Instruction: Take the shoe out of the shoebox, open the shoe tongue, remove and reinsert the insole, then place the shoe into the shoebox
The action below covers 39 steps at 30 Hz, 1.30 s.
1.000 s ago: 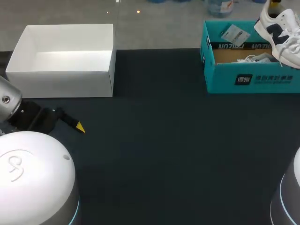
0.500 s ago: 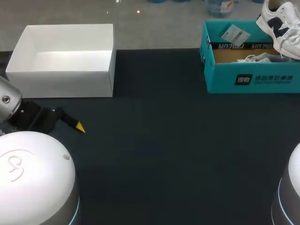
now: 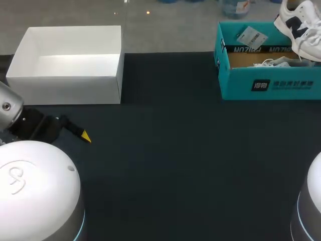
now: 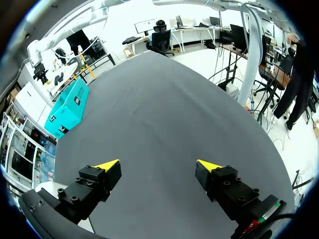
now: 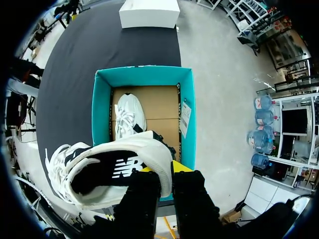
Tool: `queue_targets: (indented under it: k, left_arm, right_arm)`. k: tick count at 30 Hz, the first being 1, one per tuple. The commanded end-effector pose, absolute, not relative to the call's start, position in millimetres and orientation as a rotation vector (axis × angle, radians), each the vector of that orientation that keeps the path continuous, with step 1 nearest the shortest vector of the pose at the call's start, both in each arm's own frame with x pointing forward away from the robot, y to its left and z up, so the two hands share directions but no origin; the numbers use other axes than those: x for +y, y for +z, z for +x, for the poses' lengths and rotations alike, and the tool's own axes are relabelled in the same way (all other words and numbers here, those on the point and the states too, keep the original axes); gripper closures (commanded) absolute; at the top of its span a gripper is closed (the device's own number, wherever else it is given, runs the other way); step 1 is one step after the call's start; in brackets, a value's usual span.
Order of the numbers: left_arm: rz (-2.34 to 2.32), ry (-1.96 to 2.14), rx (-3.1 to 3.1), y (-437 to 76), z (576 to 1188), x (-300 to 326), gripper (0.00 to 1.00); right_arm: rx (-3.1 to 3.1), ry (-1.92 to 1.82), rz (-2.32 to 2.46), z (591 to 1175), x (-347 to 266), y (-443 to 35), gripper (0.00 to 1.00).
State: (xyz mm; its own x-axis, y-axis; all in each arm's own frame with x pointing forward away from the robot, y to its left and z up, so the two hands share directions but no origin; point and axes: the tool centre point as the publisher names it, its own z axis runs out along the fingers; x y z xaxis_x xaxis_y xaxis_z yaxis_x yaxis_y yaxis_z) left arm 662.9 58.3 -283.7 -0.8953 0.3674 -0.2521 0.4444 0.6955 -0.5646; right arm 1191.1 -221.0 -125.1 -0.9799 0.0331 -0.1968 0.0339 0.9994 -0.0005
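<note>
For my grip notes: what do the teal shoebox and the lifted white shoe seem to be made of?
The teal shoebox: probably cardboard, matte printed outside; its inside shows bare brown board. The white shoe: seemingly smooth leather-like upper; real or synthetic cannot be told.

The open box (image 3: 70, 88) sits at the far left of the surface (image 3: 175, 150), and the shoebox (image 3: 266, 85) at the far right, well apart from it. A second shoe (image 5: 129, 115) lies inside the shoebox. The shoe (image 3: 301, 27) hangs above the shoebox's right end, its heel wall pinched from both sides by the right claw (image 5: 167, 169). The left claw (image 4: 157, 167) hovers over the surface just in front of the open box, fingers spread.
</note>
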Motion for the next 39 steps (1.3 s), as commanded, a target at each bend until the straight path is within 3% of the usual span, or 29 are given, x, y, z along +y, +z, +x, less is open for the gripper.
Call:
queue_targets:
  k: [1, 12, 39]
  left_arm:
    - [0.669, -0.969, 2.784, -284, 663, 58, 0.0]
    - [0.669, -0.969, 2.784, -284, 663, 58, 0.0]
    - [0.669, -0.969, 2.784, -284, 663, 58, 0.0]
  right_arm:
    - [2.946, -0.008, 0.049, 1192, -221, -123, 1.0]
    - [2.979, -0.167, 0.291, 1199, -212, -129, 1.0]
    - [2.719, -0.072, 1.415, 1197, -236, -144, 1.0]
